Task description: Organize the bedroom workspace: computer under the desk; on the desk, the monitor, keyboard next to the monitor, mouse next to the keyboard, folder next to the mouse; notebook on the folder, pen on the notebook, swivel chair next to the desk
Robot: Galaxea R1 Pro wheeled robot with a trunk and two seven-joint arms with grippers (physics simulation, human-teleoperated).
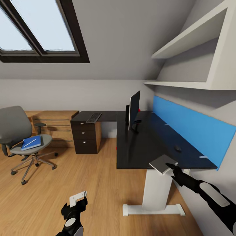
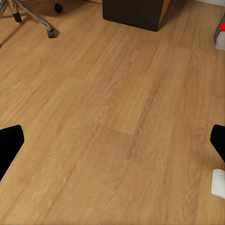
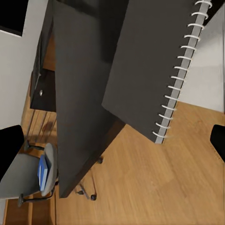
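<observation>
The grey notebook point(image 1: 161, 164) lies at the black desk's point(image 1: 144, 147) near edge, one corner hanging over it. My right gripper point(image 1: 171, 167) is right beside it, open. In the right wrist view its spiral-bound notebook point(image 3: 150, 61) is close ahead of the spread fingers. On the desk stand the monitor point(image 1: 134, 109) and a small dark mouse point(image 1: 177, 148). The keyboard point(image 1: 94, 117) lies on the far wing. At left the swivel chair point(image 1: 19, 134) carries the blue folder point(image 1: 31, 143) with the pen point(image 1: 30, 142) on it. My left gripper point(image 1: 78, 197) hangs open and empty over the floor.
A dark drawer unit point(image 1: 86, 136) stands under the desk's far wing, with a low light-wood shelf unit point(image 1: 54, 124) behind the chair. White wall shelves point(image 1: 193, 59) hang above the blue back panel point(image 1: 193, 127). A white desk leg point(image 1: 157, 193) is close ahead. Wood floor point(image 2: 112, 112) lies between chair and desk.
</observation>
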